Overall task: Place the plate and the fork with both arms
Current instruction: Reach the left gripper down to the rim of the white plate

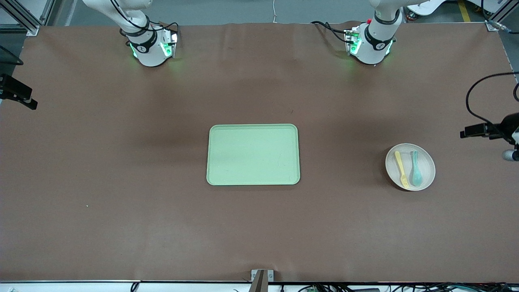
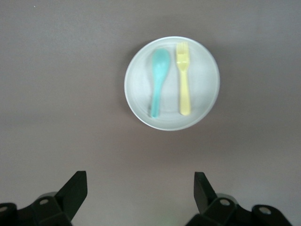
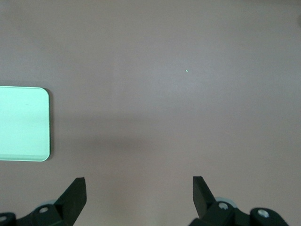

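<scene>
The round off-white plate (image 1: 424, 178) sits on the brown table toward the left arm's end. The pale yellow fork (image 1: 402, 169) and a teal spoon (image 1: 416, 170) lie side by side in it. The left wrist view shows the plate (image 2: 202, 70), the fork (image 2: 184, 80) and the spoon (image 2: 158, 81) from high above. My left gripper (image 2: 140, 188) is open and empty, high over bare table beside the plate. My right gripper (image 3: 139, 193) is open and empty, high over bare table beside the green tray. Both grippers show in the front view.
A rectangular pale green tray (image 1: 253, 154) lies at the table's middle; its corner shows in the right wrist view (image 3: 23, 123). The arm bases (image 1: 152, 46) (image 1: 371, 44) stand at the table's edge farthest from the front camera. The black grippers hang at both ends.
</scene>
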